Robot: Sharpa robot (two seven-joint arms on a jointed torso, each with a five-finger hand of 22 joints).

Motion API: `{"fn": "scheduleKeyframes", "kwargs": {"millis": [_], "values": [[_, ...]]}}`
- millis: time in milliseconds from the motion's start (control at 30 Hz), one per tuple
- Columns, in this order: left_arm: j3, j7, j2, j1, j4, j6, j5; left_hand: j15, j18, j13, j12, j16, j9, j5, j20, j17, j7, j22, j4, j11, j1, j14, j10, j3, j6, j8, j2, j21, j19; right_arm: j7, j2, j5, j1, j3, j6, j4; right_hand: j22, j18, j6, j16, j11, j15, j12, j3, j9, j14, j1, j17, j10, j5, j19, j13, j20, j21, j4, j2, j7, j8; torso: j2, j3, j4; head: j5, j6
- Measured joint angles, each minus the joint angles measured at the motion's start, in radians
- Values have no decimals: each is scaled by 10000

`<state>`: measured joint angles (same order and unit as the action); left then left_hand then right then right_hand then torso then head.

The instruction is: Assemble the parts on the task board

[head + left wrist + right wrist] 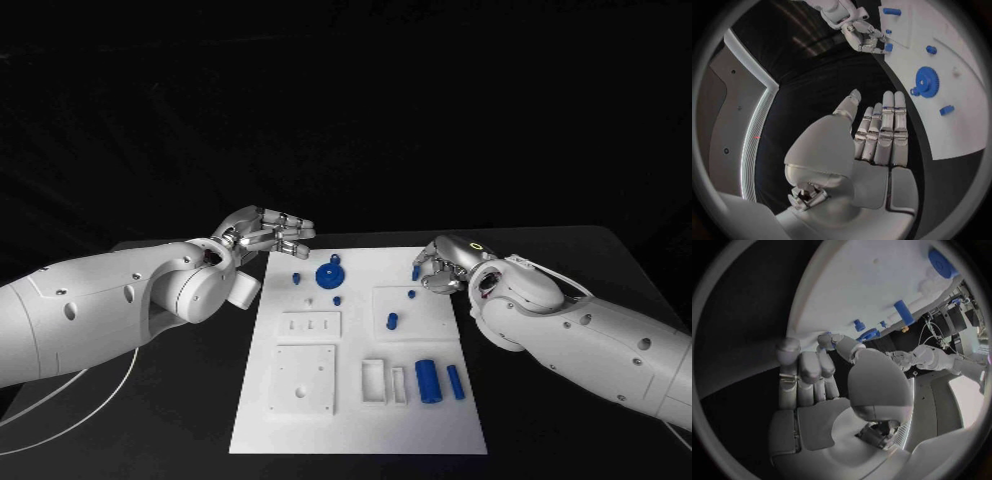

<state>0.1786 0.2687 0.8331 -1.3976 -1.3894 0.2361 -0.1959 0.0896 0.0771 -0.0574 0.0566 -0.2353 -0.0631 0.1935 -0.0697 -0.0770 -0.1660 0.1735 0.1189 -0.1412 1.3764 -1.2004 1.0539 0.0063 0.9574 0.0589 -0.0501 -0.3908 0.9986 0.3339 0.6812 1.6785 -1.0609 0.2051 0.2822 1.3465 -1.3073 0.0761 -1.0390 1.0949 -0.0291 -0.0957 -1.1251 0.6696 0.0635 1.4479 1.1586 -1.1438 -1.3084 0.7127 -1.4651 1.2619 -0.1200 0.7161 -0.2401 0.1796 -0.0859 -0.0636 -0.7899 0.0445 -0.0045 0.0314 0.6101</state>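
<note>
Writing: none that I can read on the task board [361, 400] or parts.
Task board: lies mid-tabletop [606, 250], long axis running away from the robot.
Gear [330, 275]: flat near the far edge.
Two cylinders [428, 381]: near end, lying lengthwise.
Left hand [267, 232]: fingers straight, side by side, holding nothing, off the far-left corner.
Right hand [444, 265]: pinching a small blue part [417, 271] at the far-right edge.

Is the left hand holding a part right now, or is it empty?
Empty: the left hand hangs beside the task board, fingers straight and together, nothing in them.
</note>
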Motion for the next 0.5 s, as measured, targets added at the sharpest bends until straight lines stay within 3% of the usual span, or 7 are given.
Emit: {"fn": "scheduleKeyframes", "kwargs": {"millis": [500], "values": [[0, -10, 9, 0, 3, 0, -6, 0, 0, 0, 0, 0, 0, 0, 0, -1, 0, -1, 0, 0, 0, 0, 0, 0, 0, 0, 0, 0, 1, 310, 218, 189, 1, -1, 505, 166, 0, 1, 69, 0, -32, 1, 0, 206, 1, 0, -84, -37, -33, 58, 1, 20, 1, 136, -152, -7, 1, 0, 7, 11, -21, 23, -13]]}}
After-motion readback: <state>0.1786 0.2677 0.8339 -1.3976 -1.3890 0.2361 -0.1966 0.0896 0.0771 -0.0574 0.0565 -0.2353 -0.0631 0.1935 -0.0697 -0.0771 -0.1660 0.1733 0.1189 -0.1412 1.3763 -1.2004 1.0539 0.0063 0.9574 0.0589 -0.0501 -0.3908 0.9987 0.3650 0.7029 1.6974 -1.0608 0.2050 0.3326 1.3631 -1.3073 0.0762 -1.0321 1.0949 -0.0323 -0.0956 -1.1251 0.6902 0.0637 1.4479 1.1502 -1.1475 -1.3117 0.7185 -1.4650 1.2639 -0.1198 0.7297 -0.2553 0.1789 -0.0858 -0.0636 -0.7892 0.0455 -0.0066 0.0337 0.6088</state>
